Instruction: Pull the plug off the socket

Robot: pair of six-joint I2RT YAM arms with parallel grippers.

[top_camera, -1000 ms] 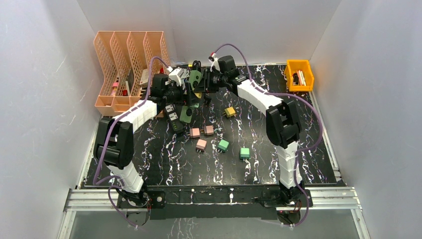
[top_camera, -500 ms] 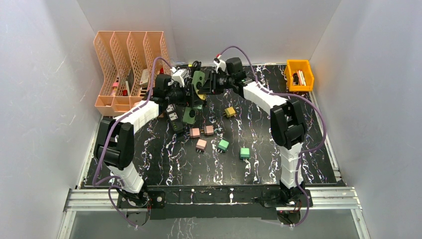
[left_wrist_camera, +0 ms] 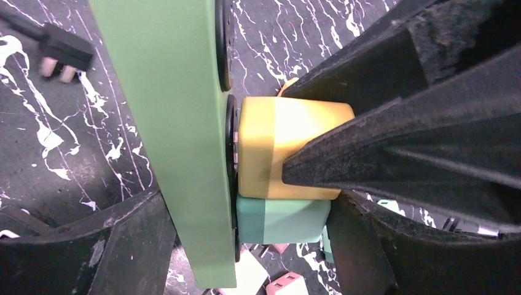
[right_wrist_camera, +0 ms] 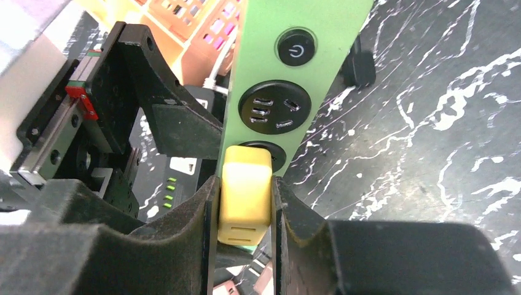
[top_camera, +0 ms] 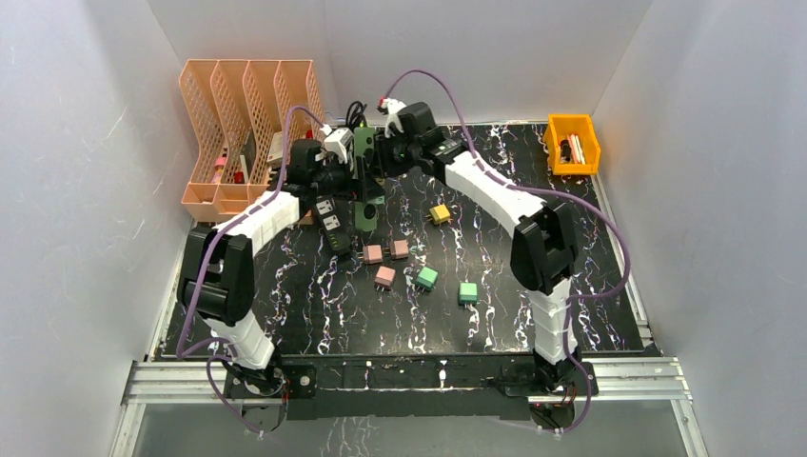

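Observation:
A green power strip (top_camera: 364,176) is held up edge-on at the back middle of the table. My left gripper (top_camera: 348,183) is shut across it. In the left wrist view the strip (left_wrist_camera: 184,123) and a teal plug (left_wrist_camera: 279,218) seated in it sit between my left gripper's (left_wrist_camera: 246,236) fingers. A yellow plug (left_wrist_camera: 276,147) sits in the socket above the teal one. My right gripper (right_wrist_camera: 244,206) is shut on the yellow plug (right_wrist_camera: 244,187), which is still seated in the strip (right_wrist_camera: 301,67). The right gripper also shows in the top view (top_camera: 376,160).
A black power strip (top_camera: 331,221) lies under the green one. Loose plugs lie mid-table: three pink (top_camera: 384,276), two green (top_camera: 426,278), one yellow (top_camera: 439,213). A peach file organiser (top_camera: 243,124) stands back left, a yellow bin (top_camera: 571,143) back right. A black corded plug (left_wrist_camera: 64,49) lies nearby.
The right gripper has risen a little and turned, and the green strip has turned between both grippers. Both grips have held; the yellow plug stays seated.

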